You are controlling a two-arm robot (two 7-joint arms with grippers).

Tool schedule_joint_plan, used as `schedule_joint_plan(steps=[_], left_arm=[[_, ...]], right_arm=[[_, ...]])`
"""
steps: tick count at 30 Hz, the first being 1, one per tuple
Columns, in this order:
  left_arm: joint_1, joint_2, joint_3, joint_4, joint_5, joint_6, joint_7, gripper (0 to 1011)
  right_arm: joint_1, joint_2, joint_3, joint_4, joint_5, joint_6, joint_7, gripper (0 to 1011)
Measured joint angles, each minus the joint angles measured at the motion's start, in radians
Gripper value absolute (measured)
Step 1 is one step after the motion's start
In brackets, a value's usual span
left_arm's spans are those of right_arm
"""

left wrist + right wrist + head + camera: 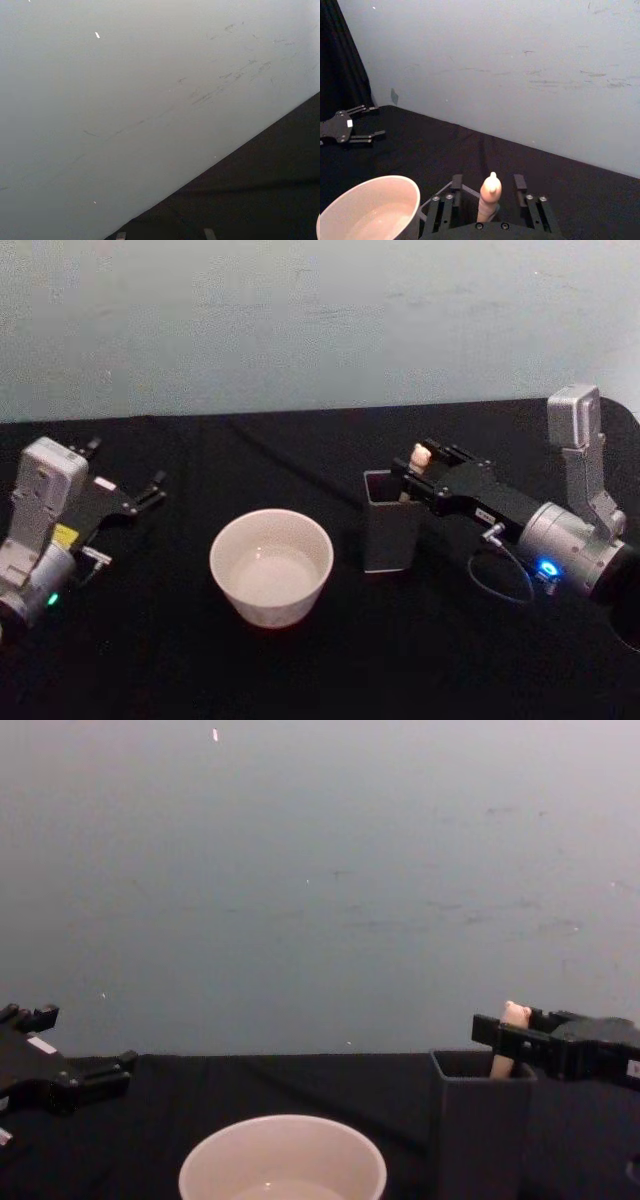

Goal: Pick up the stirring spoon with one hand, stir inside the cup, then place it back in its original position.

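Observation:
The stirring spoon [419, 456] stands in the dark grey square holder [390, 530], its original position, with only the beige bear-topped handle [489, 196] showing above the rim. My right gripper [413, 468] is open, one finger on each side of the handle [512, 1016] and a gap to both. The cream cup [270, 566] sits left of the holder, upright; I cannot tell whether it holds anything. My left gripper [128, 480] is held open above the table at the far left, away from the cup.
A black cloth covers the table [330, 670]. A pale wall [320, 870] rises close behind it. A cable loop [500, 580] hangs beside my right wrist. Bare cloth lies between the cup and my left gripper [367, 121].

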Motion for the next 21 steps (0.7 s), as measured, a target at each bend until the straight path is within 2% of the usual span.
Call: schedule_joint_plan(steps=[4, 5, 7, 10, 11, 13, 14, 21], left_arm=[[0.000, 0.000, 0.000, 0.000, 0.000, 0.000, 0.000, 1001], [0.000, 0.000, 0.000, 0.000, 0.000, 0.000, 0.000, 1001], [0.000, 0.000, 0.000, 0.000, 0.000, 0.000, 0.000, 1001], [0.000, 0.000, 0.000, 0.000, 0.000, 0.000, 0.000, 1001], [0.000, 0.000, 0.000, 0.000, 0.000, 0.000, 0.000, 1001], [0.000, 0.000, 0.000, 0.000, 0.000, 0.000, 0.000, 1001], [0.000, 0.000, 0.000, 0.000, 0.000, 0.000, 0.000, 1001], [0.000, 0.000, 0.000, 0.000, 0.000, 0.000, 0.000, 1001]], right_arm=[[0.000, 0.000, 0.000, 0.000, 0.000, 0.000, 0.000, 530], [0.000, 0.000, 0.000, 0.000, 0.000, 0.000, 0.000, 530], [0.000, 0.000, 0.000, -0.001, 0.000, -0.001, 0.000, 425], [0.000, 0.000, 0.000, -0.001, 0.001, -0.001, -0.001, 365], [0.000, 0.000, 0.000, -0.001, 0.001, -0.001, -0.001, 306], [0.000, 0.000, 0.000, -0.001, 0.001, -0.001, -0.001, 268], [0.000, 0.000, 0.000, -0.001, 0.001, -0.001, -0.001, 216], [0.000, 0.000, 0.000, -0.001, 0.002, -0.001, -0.001, 213]])
